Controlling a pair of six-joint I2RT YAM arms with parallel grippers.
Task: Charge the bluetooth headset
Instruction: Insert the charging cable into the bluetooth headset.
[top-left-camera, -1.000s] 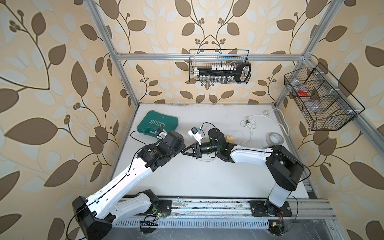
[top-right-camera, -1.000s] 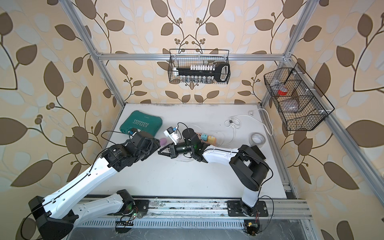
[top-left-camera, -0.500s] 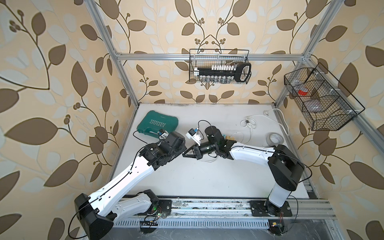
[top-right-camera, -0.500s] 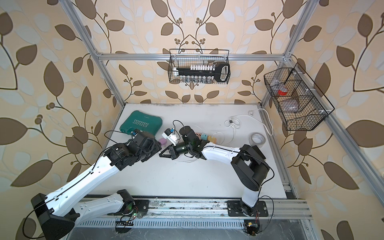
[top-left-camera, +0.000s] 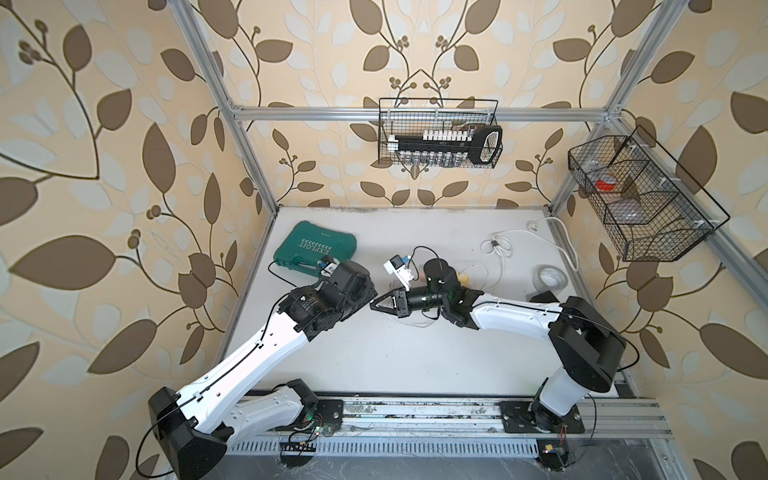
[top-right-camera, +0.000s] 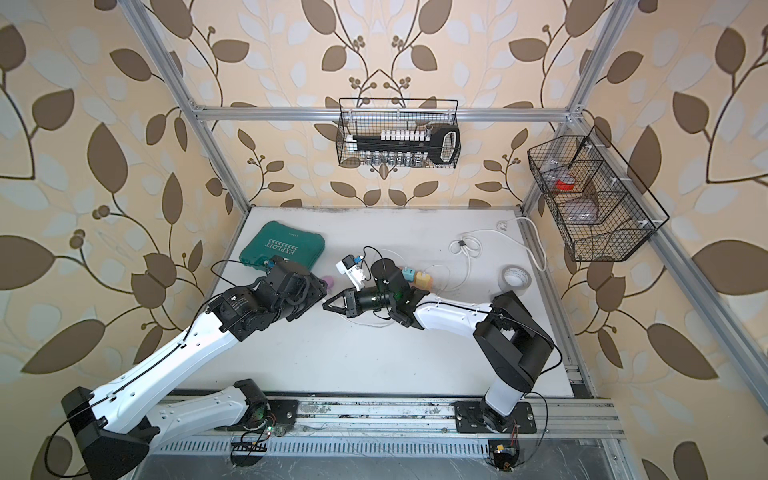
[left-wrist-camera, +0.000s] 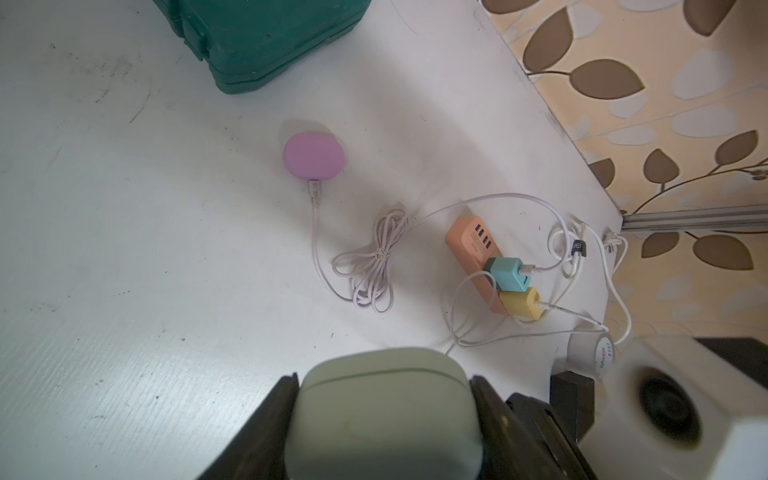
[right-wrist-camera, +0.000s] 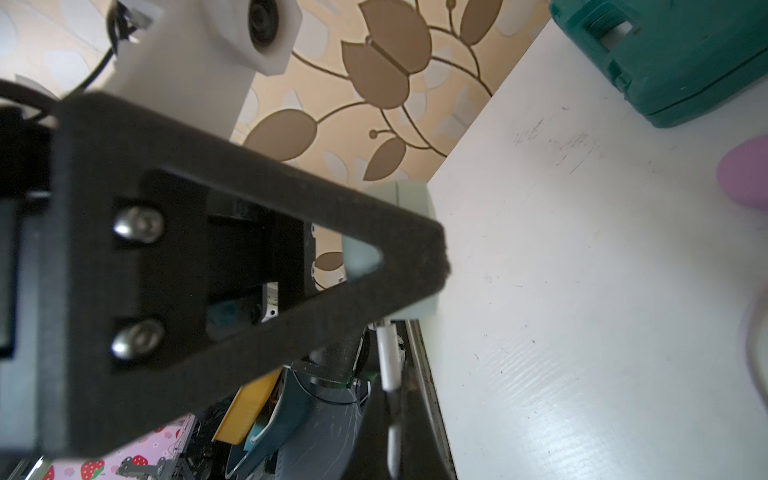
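Observation:
The bluetooth headset is a pale green earbud case (left-wrist-camera: 384, 415), and my left gripper (left-wrist-camera: 384, 382) is shut on it, one black finger (left-wrist-camera: 286, 390) on each side. In the right wrist view the case (right-wrist-camera: 411, 199) shows behind the left gripper's black finger (right-wrist-camera: 249, 257). My right gripper (right-wrist-camera: 392, 419) is shut on a white charging cable plug (right-wrist-camera: 386, 353). The plug's tip meets the case's underside, and whether it is seated is hidden. In both top views the two grippers (top-left-camera: 368, 300) (top-left-camera: 376, 306) meet tip to tip mid-table, above the table.
A purple case (left-wrist-camera: 313, 156) with its own cable plugged in lies near a green tool case (top-left-camera: 316, 248). An orange power strip (left-wrist-camera: 471, 239) carries teal and yellow chargers amid loose white cables (top-left-camera: 498, 247). A tape roll (top-left-camera: 550, 277) sits at the right. Wire baskets (top-left-camera: 438, 139) hang on the walls.
Both grippers stay tip to tip with the same grips. The right wrist has shifted slightly and the left wrist has edged a little toward it.

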